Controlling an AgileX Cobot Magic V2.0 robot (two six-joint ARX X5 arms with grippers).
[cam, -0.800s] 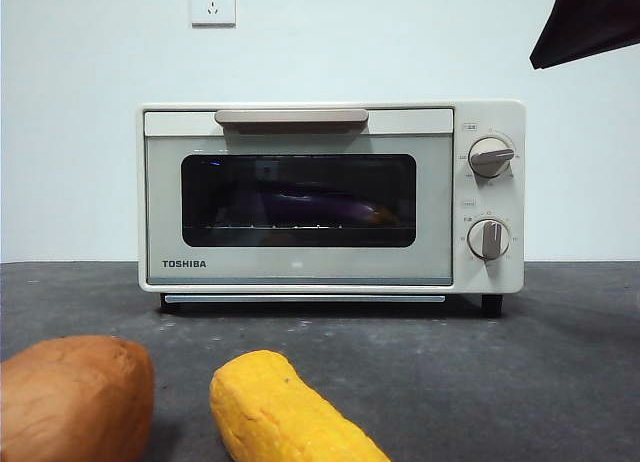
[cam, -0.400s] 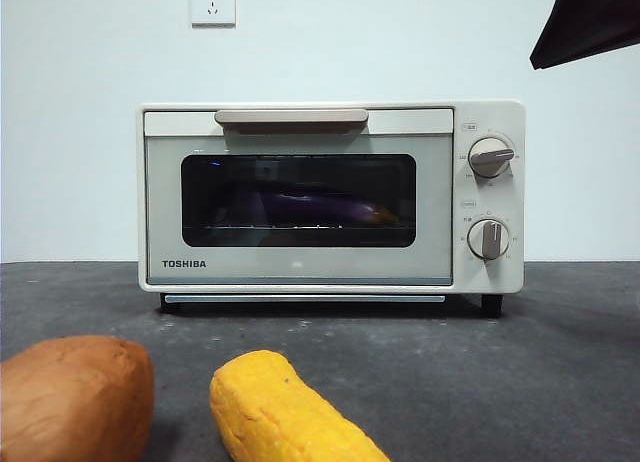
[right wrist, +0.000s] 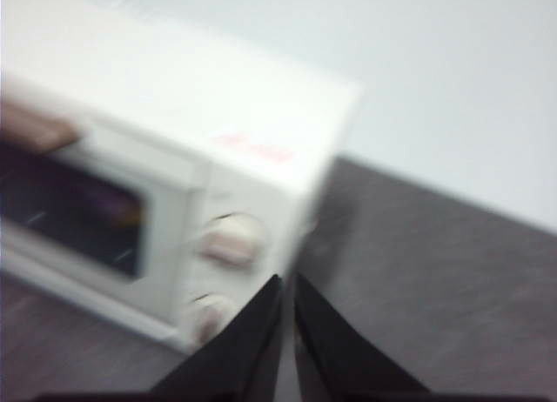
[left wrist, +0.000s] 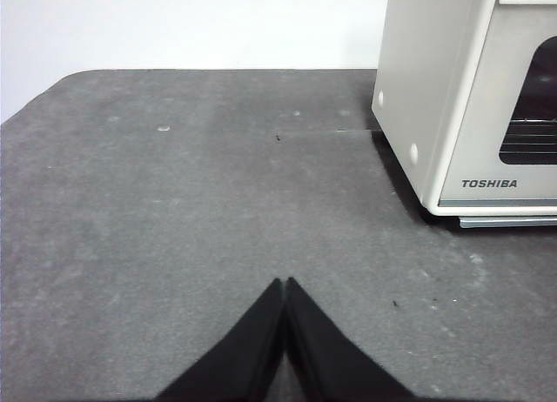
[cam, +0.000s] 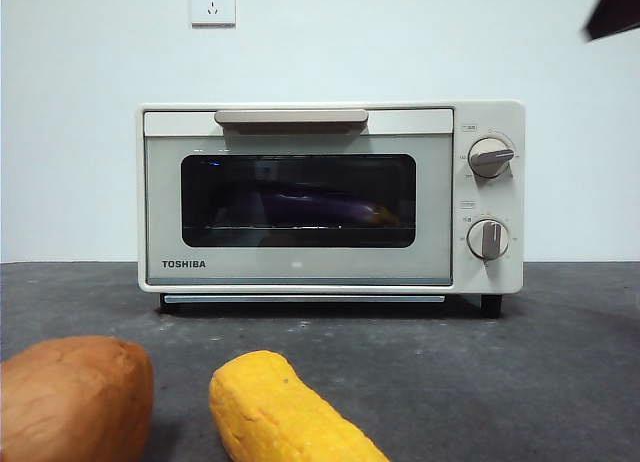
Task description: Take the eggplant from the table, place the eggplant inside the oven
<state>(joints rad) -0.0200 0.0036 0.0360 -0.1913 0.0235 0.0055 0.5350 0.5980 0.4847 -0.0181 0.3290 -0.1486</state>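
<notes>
The cream-white Toshiba oven (cam: pixel 330 197) stands at the middle of the dark grey table (cam: pixel 500 372) with its door closed. Through the dark window the purple eggplant (cam: pixel 310 207) lies on the wire rack inside. My right gripper (right wrist: pixel 285 284) is shut and empty, up above the oven's knob side, and its arm shows as a black tip (cam: pixel 615 12) at the top right corner of the front view. The right wrist view is blurred and shows the oven (right wrist: pixel 174 193) below. My left gripper (left wrist: pixel 285 284) is shut and empty over bare table (left wrist: pixel 174 202), left of the oven (left wrist: pixel 470 97).
An orange-brown sweet potato (cam: pixel 72 397) and a yellow corn cob (cam: pixel 285 412) lie at the table's near edge. A wall socket (cam: pixel 212 2) sits on the white wall behind the oven.
The right arm has drawn up and to the right, so less of it shows at the top right corner. Oven, eggplant, sweet potato and corn have not moved.
</notes>
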